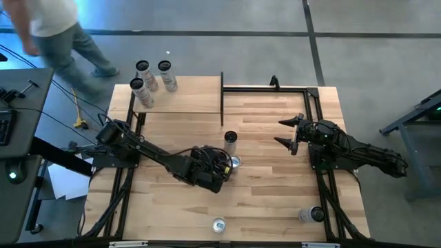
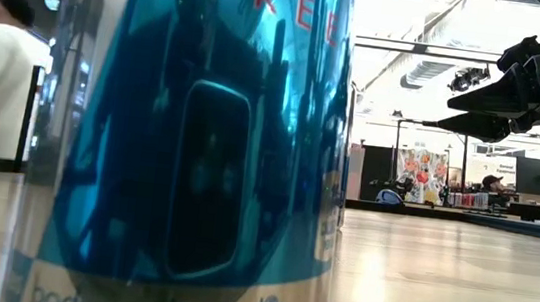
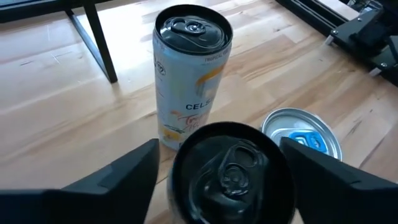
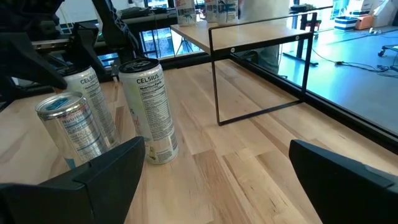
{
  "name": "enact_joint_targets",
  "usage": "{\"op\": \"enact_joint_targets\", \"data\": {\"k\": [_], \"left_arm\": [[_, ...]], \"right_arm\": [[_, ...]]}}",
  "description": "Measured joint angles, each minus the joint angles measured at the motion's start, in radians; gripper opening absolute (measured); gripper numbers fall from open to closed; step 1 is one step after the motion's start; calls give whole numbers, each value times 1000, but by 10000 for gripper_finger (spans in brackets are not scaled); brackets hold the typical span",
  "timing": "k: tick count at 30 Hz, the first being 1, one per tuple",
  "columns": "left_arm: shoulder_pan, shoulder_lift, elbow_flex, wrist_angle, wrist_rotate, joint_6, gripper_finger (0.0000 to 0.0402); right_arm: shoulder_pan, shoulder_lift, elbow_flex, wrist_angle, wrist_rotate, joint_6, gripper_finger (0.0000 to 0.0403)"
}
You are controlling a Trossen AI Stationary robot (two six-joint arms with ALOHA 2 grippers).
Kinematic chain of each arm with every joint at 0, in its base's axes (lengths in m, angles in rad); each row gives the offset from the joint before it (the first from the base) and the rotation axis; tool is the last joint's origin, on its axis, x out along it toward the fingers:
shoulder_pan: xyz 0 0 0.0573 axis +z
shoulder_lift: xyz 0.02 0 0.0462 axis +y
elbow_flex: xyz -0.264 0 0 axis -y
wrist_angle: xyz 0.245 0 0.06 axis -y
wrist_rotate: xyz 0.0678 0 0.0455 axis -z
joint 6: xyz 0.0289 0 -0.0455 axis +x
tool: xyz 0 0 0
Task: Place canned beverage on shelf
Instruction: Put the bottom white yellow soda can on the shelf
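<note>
A black-topped can (image 3: 230, 171) stands upright on the table between the two fingers of my left gripper (image 3: 217, 142), which is open and slants down at it near mid-table (image 1: 220, 169). A strip of table shows between one finger (image 3: 124, 177) and the can. The right wrist view shows the same can (image 4: 93, 102). Close beside it stand a white Celsius can (image 3: 189, 74) and a silver-topped can (image 3: 303, 134). The shelf (image 1: 182, 103), a pale board on black posts, sits at the far left and carries three cans (image 1: 150, 74). My right gripper (image 1: 289, 132) waits open at the right.
A blue can (image 2: 190, 143) stands at the table's near edge (image 1: 219, 224), filling the low view. Another can (image 1: 311, 215) stands at the near right. A bare black metal frame (image 1: 269, 88) runs along the far right. A person (image 1: 55, 34) walks beyond the far left corner.
</note>
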State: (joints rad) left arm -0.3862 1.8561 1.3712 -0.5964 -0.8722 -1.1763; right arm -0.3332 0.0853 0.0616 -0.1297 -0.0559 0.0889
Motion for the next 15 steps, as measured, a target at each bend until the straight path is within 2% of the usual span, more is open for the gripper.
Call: {"op": "enact_joint_targets", "data": {"k": [7, 15], "left_arm": [[0, -1, 0, -10, -8, -1, 200], [0, -2, 0, -58, -31, -8, 200]], "right_arm": [[0, 0, 0, 0, 0, 0, 387], [0, 0, 0, 0, 0, 0, 387]]}}
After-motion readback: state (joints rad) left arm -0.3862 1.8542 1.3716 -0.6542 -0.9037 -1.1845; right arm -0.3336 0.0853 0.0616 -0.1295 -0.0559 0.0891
